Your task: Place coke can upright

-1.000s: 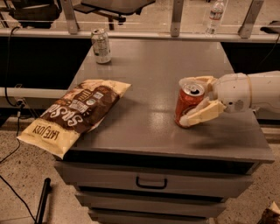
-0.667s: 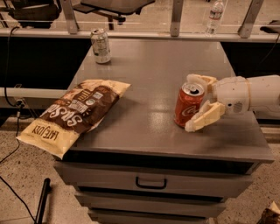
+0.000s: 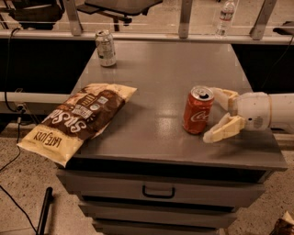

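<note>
Grey cabinet top (image 3: 161, 78) carries the coke can (image 3: 198, 110), upright near the right edge, white script facing me. My gripper (image 3: 211, 114) sits just right of it, fingers spread apart, nothing clamped. A chip bag (image 3: 76, 121) printed "Late July" lies left; a silver-white can (image 3: 105, 47) stands behind.

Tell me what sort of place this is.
Probably an office or lab: grey metal drawer cabinet, rolling office chair behind, loose black cables. The white gripper sits beside the upright red coke can.

- The gripper (image 3: 214, 114), just right of the coke can (image 3: 197, 112), is joined to an arm cut off by the right edge.
- The far chair (image 3: 120, 6) is cropped at the top.
- The silver can (image 3: 105, 48) label cannot be read.
</note>
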`<action>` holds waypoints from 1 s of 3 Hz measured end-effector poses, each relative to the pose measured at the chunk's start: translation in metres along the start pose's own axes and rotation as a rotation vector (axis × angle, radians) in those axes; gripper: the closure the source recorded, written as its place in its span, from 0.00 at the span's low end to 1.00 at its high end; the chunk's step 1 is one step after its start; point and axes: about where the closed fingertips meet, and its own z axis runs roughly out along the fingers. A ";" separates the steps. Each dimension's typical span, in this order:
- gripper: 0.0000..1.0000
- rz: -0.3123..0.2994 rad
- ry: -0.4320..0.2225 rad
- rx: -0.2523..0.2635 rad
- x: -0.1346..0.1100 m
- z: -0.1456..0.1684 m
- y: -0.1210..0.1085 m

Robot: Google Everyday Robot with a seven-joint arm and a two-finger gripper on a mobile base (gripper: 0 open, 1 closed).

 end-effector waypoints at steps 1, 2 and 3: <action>0.00 0.032 -0.018 0.058 0.014 -0.022 -0.009; 0.00 0.105 -0.140 0.120 0.019 -0.048 -0.019; 0.00 0.103 -0.137 0.119 0.019 -0.047 -0.018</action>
